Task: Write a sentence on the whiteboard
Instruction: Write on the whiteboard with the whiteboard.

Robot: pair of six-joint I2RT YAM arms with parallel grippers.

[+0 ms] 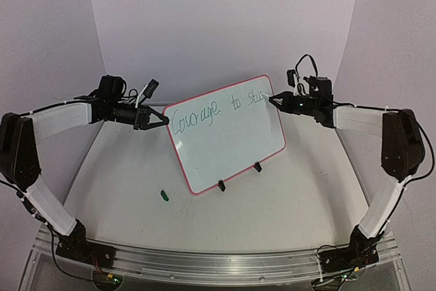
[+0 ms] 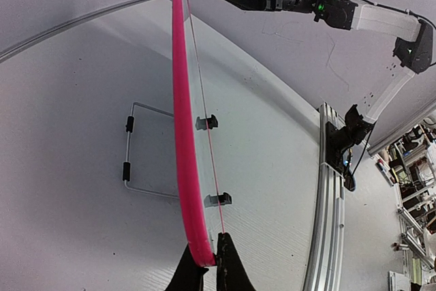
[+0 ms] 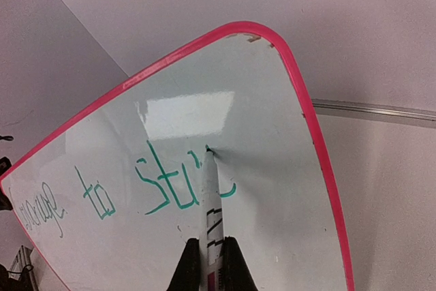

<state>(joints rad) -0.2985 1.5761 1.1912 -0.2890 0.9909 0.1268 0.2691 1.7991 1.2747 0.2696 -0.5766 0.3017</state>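
aluminium runs along the near edge of the table [image 1: 136,189] as a rail [image 1: 218,267] carrying both arm bases. just beyond it, on the left, a small green piece [image 1: 164,195], probably the pen's cap, lies alone and out of the way. past that the whiteboard [image 1: 235,144] stands mid-table on its two black clip feet [image 1: 221,185], leaning back and turned a little, which presents its face to the writing arm; the left wrist view shows a thin wire stand [image 2: 128,146] behind it. the left fingers [image 1: 157,118] are clamped together on the pink frame at the board's upper left edge, most likely to brace the light board so that pen pressure neither tips nor slides it. on the other side the right fingers [image 1: 278,100] are closed tight on a white marker [image 3: 212,209], gripping the barrel low so the tip reaches out ahead of them. that tip touches the board near its upper right corner. the sentence [image 1: 216,109], in thin green cursive, reads "courage to" and then the first letters of a word beginning "st", so the writing looks roughly half done, with little room left on this line. behind everything a plain pale wall [image 1: 225,18] curves round.
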